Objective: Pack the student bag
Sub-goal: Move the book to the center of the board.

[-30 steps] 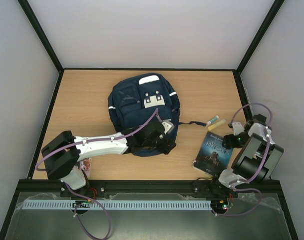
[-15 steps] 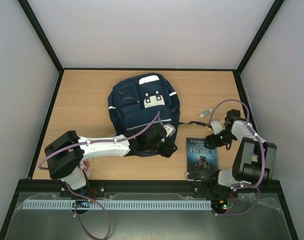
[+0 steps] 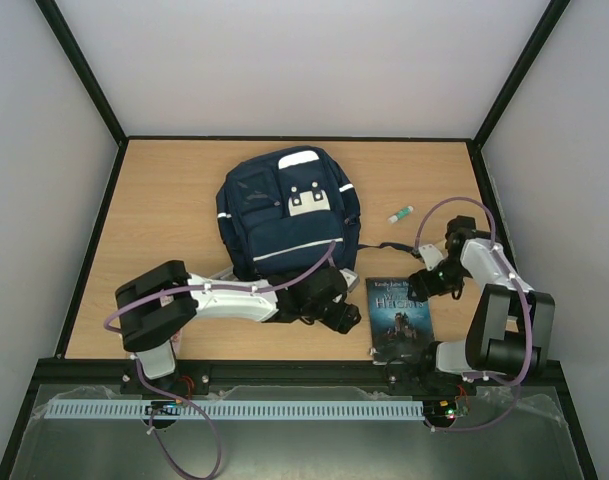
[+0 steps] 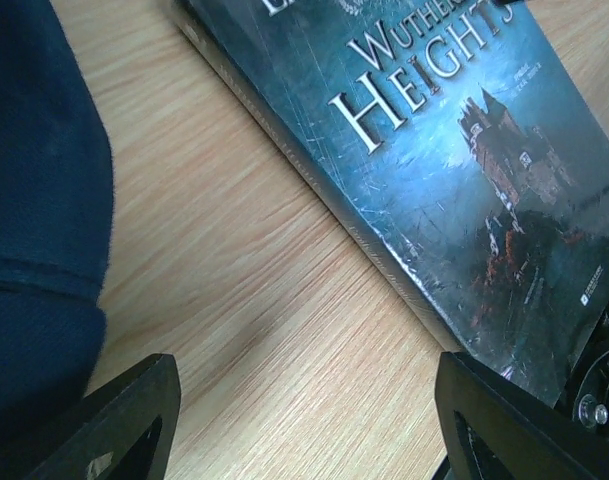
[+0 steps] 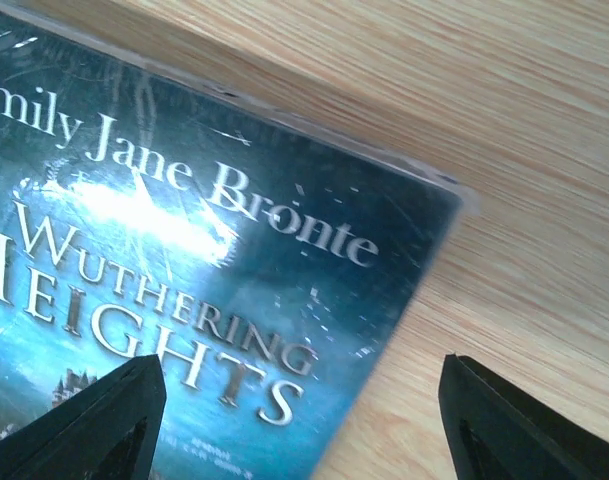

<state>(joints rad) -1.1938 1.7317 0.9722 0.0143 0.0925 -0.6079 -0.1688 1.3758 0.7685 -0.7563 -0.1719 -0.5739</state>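
The navy student bag [image 3: 287,212] lies flat at the table's middle; its fabric edge shows in the left wrist view [image 4: 34,230]. A dark blue book, Wuthering Heights [image 3: 397,312], lies flat just right of it, and shows in the left wrist view [image 4: 454,160] and the right wrist view [image 5: 204,290]. My left gripper [image 3: 346,318] is open and empty, low over bare wood between bag and book [image 4: 304,420]. My right gripper [image 3: 422,284] is open and empty, straddling the book's upper right corner [image 5: 299,425].
A small green-and-white tube [image 3: 400,213] lies on the table behind the book. A dark bag strap [image 3: 384,246] trails right from the bag. Black frame rails [image 3: 104,230] edge the table [image 3: 164,200]. Something pink [image 3: 170,330] sits by the left arm's base.
The book has slid left toward the bag, pushed by my right gripper. My left gripper has moved toward me, off the bag's lower edge, to the gap beside the book. The tube now lies uncovered.
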